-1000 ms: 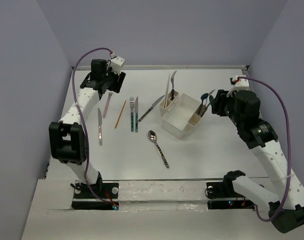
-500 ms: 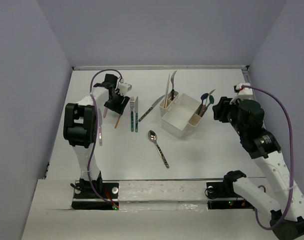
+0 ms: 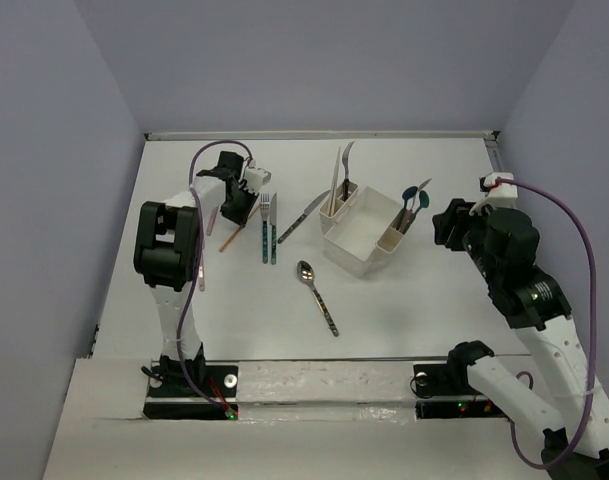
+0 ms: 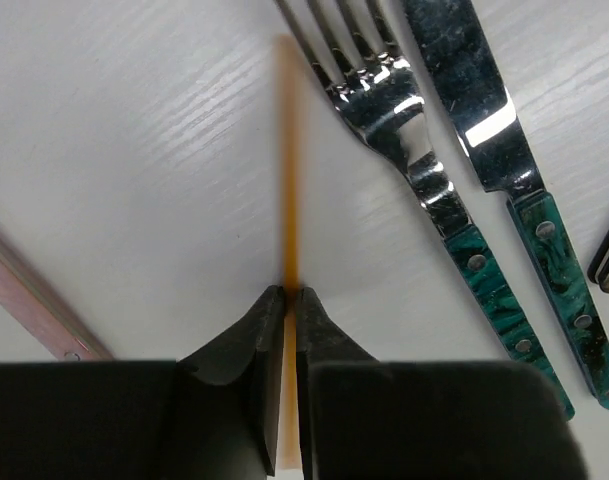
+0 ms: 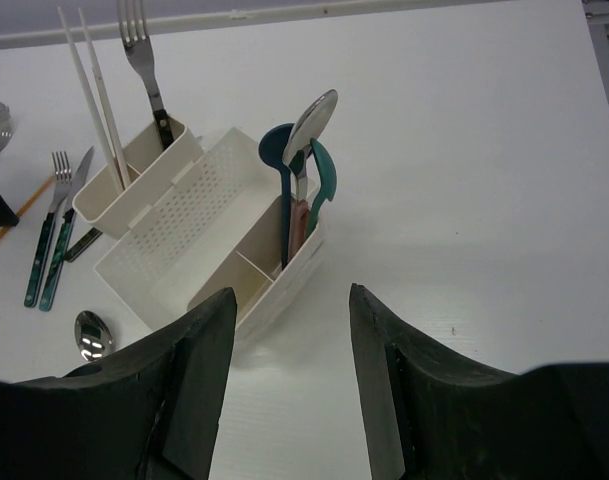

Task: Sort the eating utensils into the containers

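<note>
My left gripper [image 3: 236,205] is shut on a thin orange chopstick [image 4: 287,150], which runs between its jaws [image 4: 291,295] low over the table. Just right of it lie a teal-handled fork [image 4: 404,130] and a teal-handled knife [image 4: 484,110]. The white caddy [image 3: 369,232] stands mid-table. White chopsticks and a fork [image 3: 336,180] stand in its left slot, and spoons [image 3: 416,200] in its right slot. My right gripper [image 5: 291,310] is open and empty, right of the caddy [image 5: 184,250] and above the table.
A dark-handled knife [image 3: 302,217] lies between the fork and the caddy. A spoon [image 3: 317,290] with a patterned handle lies nearer the front. A pink handle [image 4: 24,290] lies left of my left gripper. Purple walls close in the table.
My left gripper has come down and closed on the orange chopstick, whose near end has swung left. The right arm has drawn back a little to the right.
</note>
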You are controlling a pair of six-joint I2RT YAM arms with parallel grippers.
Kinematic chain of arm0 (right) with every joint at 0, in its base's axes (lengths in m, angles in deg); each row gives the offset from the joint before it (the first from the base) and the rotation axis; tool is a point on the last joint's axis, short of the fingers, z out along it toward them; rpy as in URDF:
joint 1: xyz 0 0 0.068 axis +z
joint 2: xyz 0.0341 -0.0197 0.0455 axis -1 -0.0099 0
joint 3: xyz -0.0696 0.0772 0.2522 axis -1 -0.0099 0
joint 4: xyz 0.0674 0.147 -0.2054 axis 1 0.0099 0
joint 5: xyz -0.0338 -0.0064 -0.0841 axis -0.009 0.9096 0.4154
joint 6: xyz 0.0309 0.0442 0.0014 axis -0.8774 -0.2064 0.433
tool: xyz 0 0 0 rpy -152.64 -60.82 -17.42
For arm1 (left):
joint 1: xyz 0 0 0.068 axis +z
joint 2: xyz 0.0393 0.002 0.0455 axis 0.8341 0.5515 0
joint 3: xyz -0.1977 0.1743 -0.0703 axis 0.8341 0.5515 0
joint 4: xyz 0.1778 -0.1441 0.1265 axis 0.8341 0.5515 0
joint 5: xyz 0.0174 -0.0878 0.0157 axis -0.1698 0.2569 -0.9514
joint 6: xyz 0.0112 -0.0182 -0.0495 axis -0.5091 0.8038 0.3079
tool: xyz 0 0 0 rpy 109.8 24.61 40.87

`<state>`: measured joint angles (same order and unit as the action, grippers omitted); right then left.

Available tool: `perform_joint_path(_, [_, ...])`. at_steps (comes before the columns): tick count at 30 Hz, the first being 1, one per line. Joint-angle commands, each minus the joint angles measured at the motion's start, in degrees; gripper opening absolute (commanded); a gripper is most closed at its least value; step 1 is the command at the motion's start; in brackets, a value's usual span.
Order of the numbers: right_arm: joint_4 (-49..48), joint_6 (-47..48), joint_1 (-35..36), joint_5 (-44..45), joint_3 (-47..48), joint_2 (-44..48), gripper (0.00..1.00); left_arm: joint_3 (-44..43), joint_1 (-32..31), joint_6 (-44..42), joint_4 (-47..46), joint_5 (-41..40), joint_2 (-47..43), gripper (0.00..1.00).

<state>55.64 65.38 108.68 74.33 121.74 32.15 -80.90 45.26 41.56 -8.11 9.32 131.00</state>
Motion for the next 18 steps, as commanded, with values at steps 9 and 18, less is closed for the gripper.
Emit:
perform_joint_path(9, [1.12,0.67,0.53,2.19,2.04,1.58,0.55,-16.02,1.69,9.55,5.75,11.31,0.12,0.00])
perform_joint_path(18, [1.38,0.68,0.53,3.07,4.41,1.31,0.55,-36.34,2.04,22.82,-0.39,18.49,-8.66,0.00])
